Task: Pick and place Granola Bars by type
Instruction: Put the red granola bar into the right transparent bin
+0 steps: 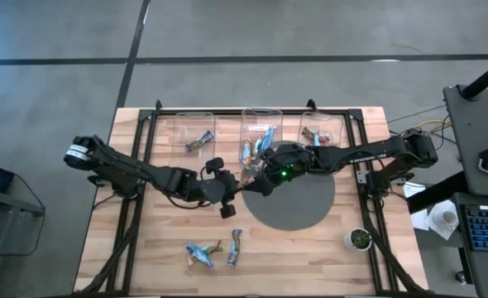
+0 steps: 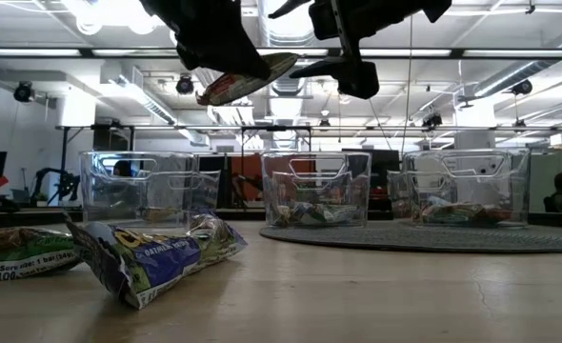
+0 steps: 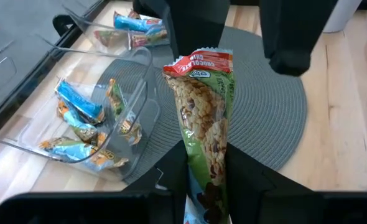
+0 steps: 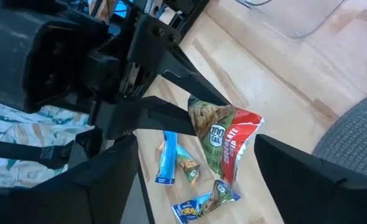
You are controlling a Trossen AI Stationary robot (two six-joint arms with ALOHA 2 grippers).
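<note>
**Op:** Granola bar with the green and red wrapper (image 3: 203,124) sits pinched between my left gripper's (image 3: 205,180) fingers, lifted clear of the table. I see it hanging in the air just in front of the middle bin (image 1: 259,132), over the left edge of the round grey mat (image 1: 306,203).

**Desk:** And the right side?

**Op:** My right gripper (image 4: 196,162) faces that same bar from the other side, jaws spread wide on either flank of it, not touching the wrapper. From the level camera the bar (image 2: 248,78) tilts out from under the left gripper, with the right gripper (image 2: 343,62) just beside it.

**Desk:** Where are the rest of the bars?

**Op:** Taking the middle bin as reference: it holds several blue-wrapped bars (image 1: 256,145). The bin to its left (image 1: 190,132) has one bar (image 1: 199,141) in it, and the bin to its right (image 1: 327,131) has several blue and reddish bars (image 1: 313,135). Well in front of the middle bin, near the table's front edge, three loose bars lie on the wood: two close together (image 1: 201,253) and one blue bar (image 1: 235,247) just beside them.

**Desk:** Anything else on the table?

**Op:** A small round white cup (image 1: 359,240), off to the right of the mat and well forward of the right-hand bin.
</note>
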